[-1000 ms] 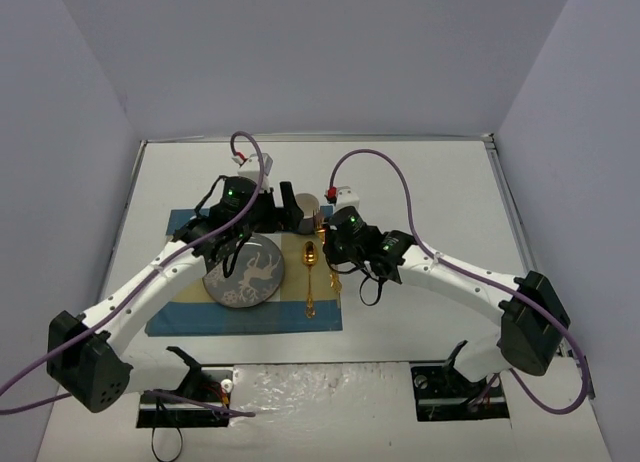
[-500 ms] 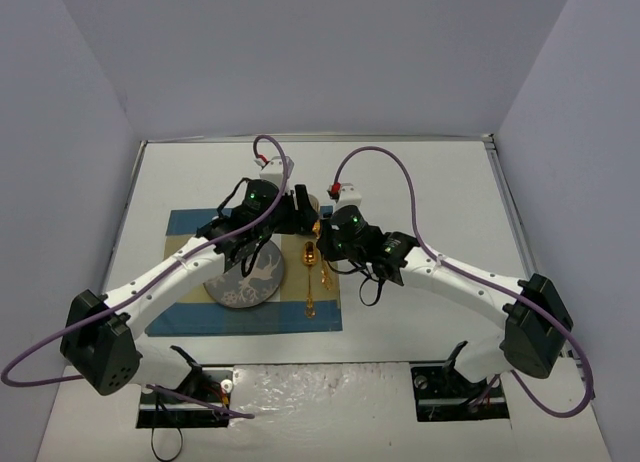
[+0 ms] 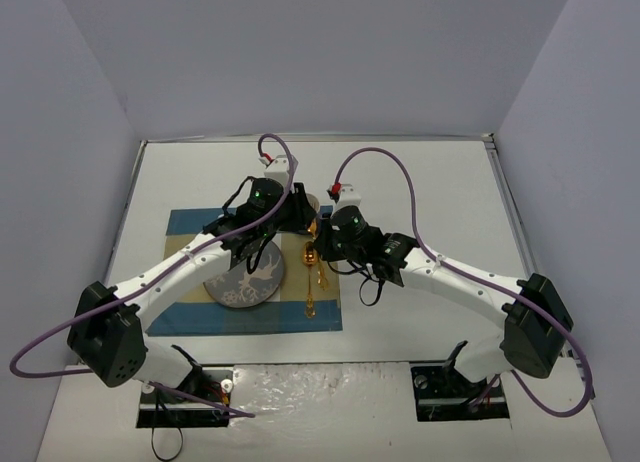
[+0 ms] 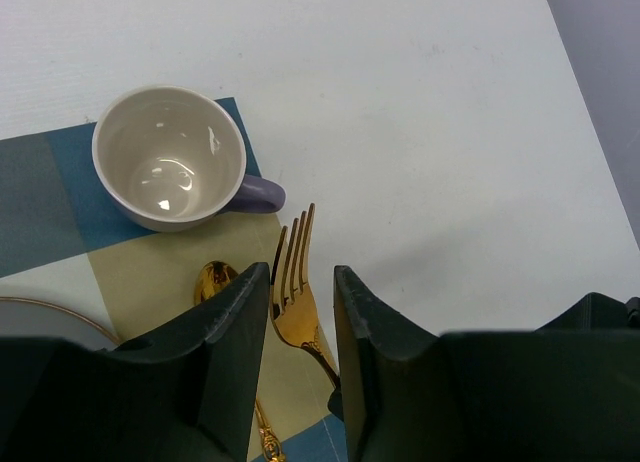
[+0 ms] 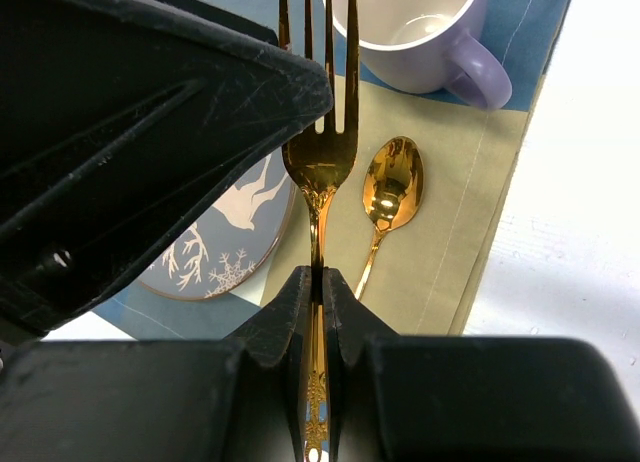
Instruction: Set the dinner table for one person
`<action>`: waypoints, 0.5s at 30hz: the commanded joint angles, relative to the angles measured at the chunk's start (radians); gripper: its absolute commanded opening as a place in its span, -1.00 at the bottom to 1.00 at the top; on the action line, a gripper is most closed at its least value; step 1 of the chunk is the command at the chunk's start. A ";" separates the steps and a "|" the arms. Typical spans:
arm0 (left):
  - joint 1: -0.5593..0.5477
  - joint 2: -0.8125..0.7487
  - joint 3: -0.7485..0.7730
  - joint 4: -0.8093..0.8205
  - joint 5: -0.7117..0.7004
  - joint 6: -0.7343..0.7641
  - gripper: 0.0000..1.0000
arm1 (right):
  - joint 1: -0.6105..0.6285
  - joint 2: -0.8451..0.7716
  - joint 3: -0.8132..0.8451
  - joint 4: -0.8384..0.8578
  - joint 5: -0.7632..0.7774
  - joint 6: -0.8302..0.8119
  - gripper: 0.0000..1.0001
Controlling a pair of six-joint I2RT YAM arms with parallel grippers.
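While right claw clamps the gold fork, left claw slightly apart, mug nearby.

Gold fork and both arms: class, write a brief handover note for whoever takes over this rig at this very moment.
Right gripper: shut on the handle of the gold fork, tines pointing toward the mug.
Left gripper: jaws narrowly apart, straddling the fork's tines; no grip visible.
Done: plate, spoon and mug sit on the placemat on the table; spoon right of the plate, mug at the mat's far corner.
Left: pass the fork to the left gripper, lay it down, probably left of the plate, then let go.
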 commanded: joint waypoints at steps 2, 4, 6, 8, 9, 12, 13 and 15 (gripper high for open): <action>-0.004 -0.007 0.062 0.090 0.010 0.021 -0.53 | 0.007 -0.035 0.004 0.080 -0.015 0.024 -1.00; -0.004 -0.007 0.059 0.091 0.009 0.023 -0.54 | 0.007 -0.035 0.004 0.082 -0.017 0.025 -1.00; -0.004 -0.004 0.061 0.088 0.007 0.026 -0.54 | 0.007 -0.035 0.004 0.082 -0.020 0.025 -1.00; -0.004 -0.004 0.061 0.083 0.004 0.030 -0.54 | 0.007 -0.035 0.005 0.082 -0.022 0.025 -1.00; -0.004 -0.004 0.062 0.081 0.004 0.033 -0.54 | 0.007 -0.034 0.006 0.083 -0.023 0.025 -1.00; -0.004 0.001 0.064 0.067 -0.013 0.043 -0.51 | 0.007 -0.032 0.004 0.086 -0.023 0.027 -1.00; -0.004 0.002 0.067 0.058 -0.018 0.044 -0.48 | 0.007 -0.032 0.003 0.086 -0.022 0.027 -1.00; -0.004 0.003 0.070 0.050 -0.030 0.051 -0.43 | 0.007 -0.032 0.003 0.086 -0.020 0.027 -1.00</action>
